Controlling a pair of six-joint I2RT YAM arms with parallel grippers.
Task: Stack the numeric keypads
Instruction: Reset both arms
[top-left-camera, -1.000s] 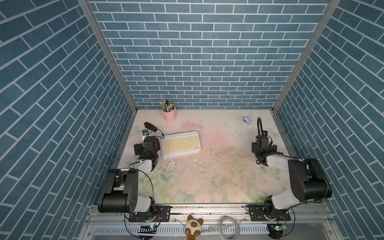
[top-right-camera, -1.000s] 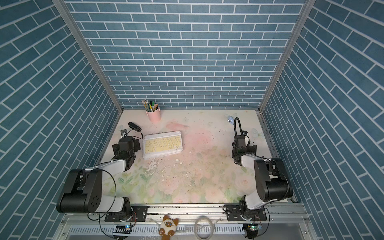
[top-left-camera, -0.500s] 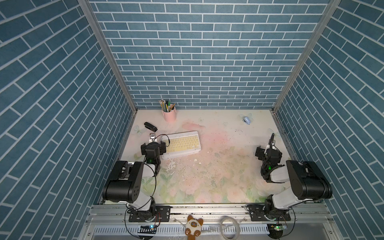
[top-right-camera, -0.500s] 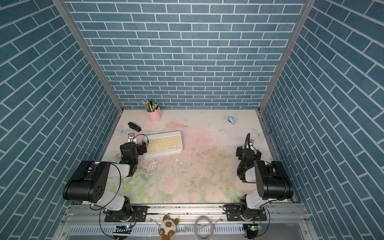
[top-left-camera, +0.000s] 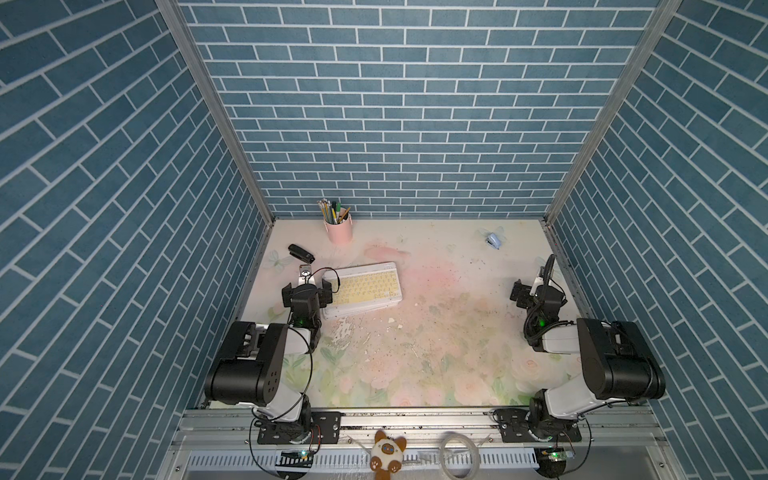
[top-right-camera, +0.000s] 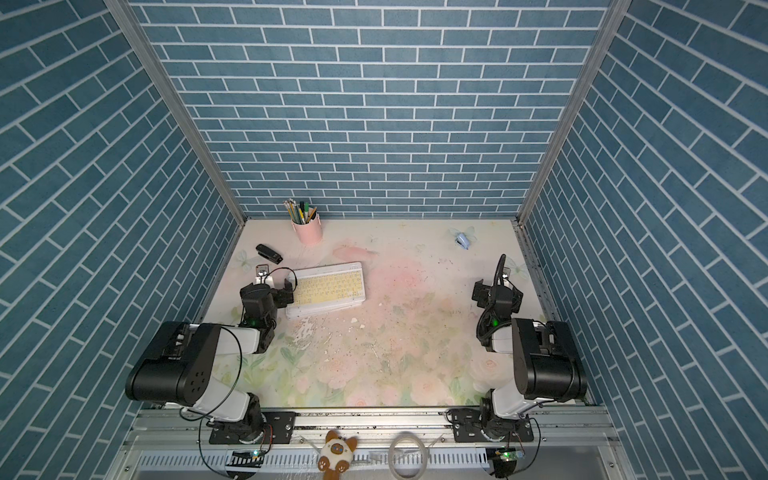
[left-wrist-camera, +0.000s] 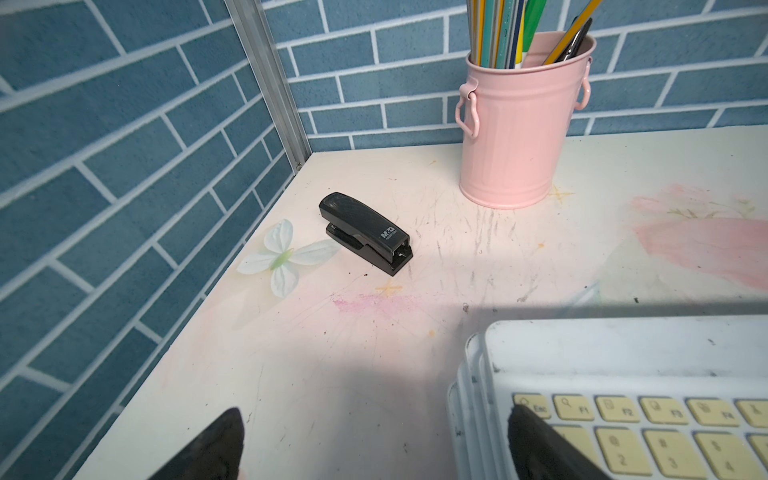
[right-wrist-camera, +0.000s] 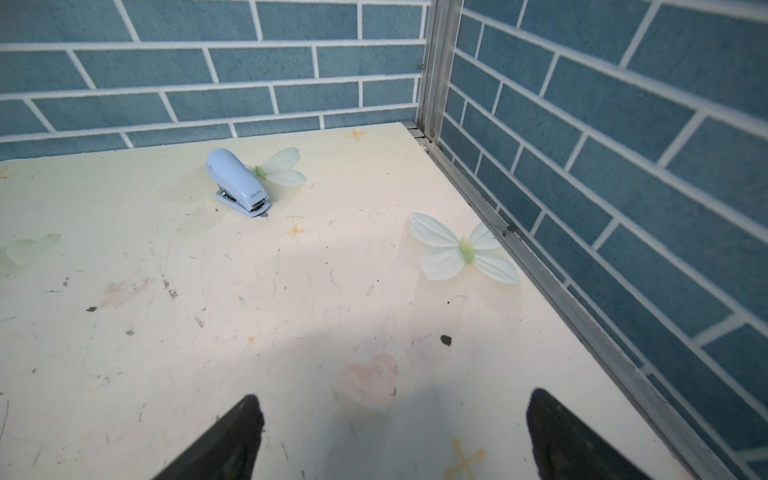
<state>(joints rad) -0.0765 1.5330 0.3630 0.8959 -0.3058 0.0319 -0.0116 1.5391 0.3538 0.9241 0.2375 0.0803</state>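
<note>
As we look past our left gripper (left-wrist-camera: 374, 446), its two black fingers (left-wrist-camera: 216, 444) are spread wide and hold nothing. One finger sits over a corner of the numeric keypads (left-wrist-camera: 623, 374); we cannot tell if it touches. The keypads lie in one pile on the table (top-left-camera: 436, 332), left of the middle in both top views, and the top one has pale yellow keys. Up and left of the pile lies a black stapler (top-left-camera: 300, 252). Higher up, by the back wall, stands a pink cup (top-left-camera: 340, 232) full of pencils. Our right gripper (right-wrist-camera: 395, 436) is spread wide too and holds nothing, at the right side of both top views. A light-blue stapler (top-left-camera: 493, 241) lies toward the upper right, well apart from the pile.
</note>
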